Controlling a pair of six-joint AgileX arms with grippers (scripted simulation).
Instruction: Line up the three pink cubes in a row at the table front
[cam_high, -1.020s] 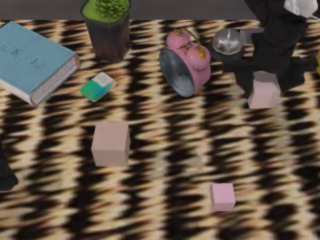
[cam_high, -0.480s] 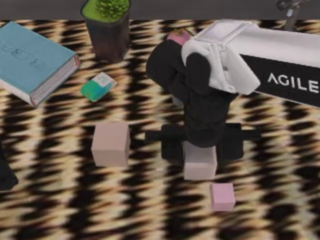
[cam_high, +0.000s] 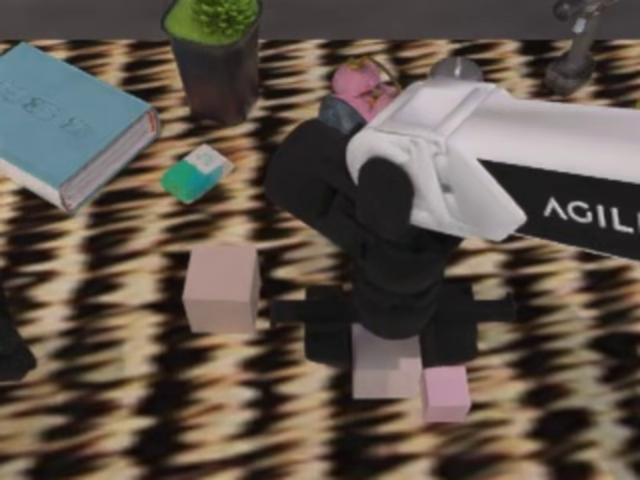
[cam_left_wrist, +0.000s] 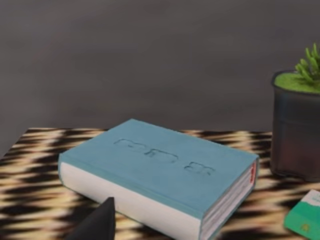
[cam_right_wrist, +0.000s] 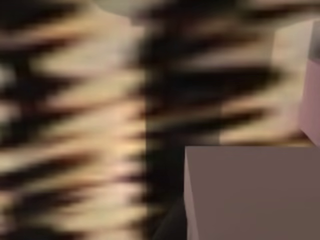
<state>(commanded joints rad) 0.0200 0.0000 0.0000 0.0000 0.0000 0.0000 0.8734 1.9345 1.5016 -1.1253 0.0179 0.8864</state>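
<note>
While the right arm reaches over the middle of the table, things stand thus:

Right gripper (cam_high: 388, 345): low over the near-middle of the table (cam_high: 120, 400), its dark fingers on the left and right flanks of the medium pale pink cube (cam_high: 385, 368), closed against it; in the right wrist view that cube (cam_right_wrist: 250, 192) fills the lower part of the picture.

Medium pale pink cube: near-middle of the table, partly hidden under the gripper; whether it rests on the surface or hangs just above it I cannot tell.

Small brighter pink cube (cam_high: 445, 392): just right of the medium cube and a shade nearer, touching it or very nearly; its edge also shows in the right wrist view (cam_right_wrist: 311, 97).

Large dusty brownish-pink cube (cam_high: 221, 288): left of the gripper, apart from the other two, farther back than both.

Left gripper: parked at the table's left edge; only a dark tip (cam_left_wrist: 97, 225) shows, so I cannot tell how its fingers stand.

Blue book (cam_high: 68, 120): far left corner, lying flat.

Potted plant (cam_high: 213, 55): far edge, right of the book.

Teal-and-white block (cam_high: 195, 172): between the book and the large cube.

Pink alarm clock (cam_high: 362, 88): far middle, mostly covered by the right arm.
</note>
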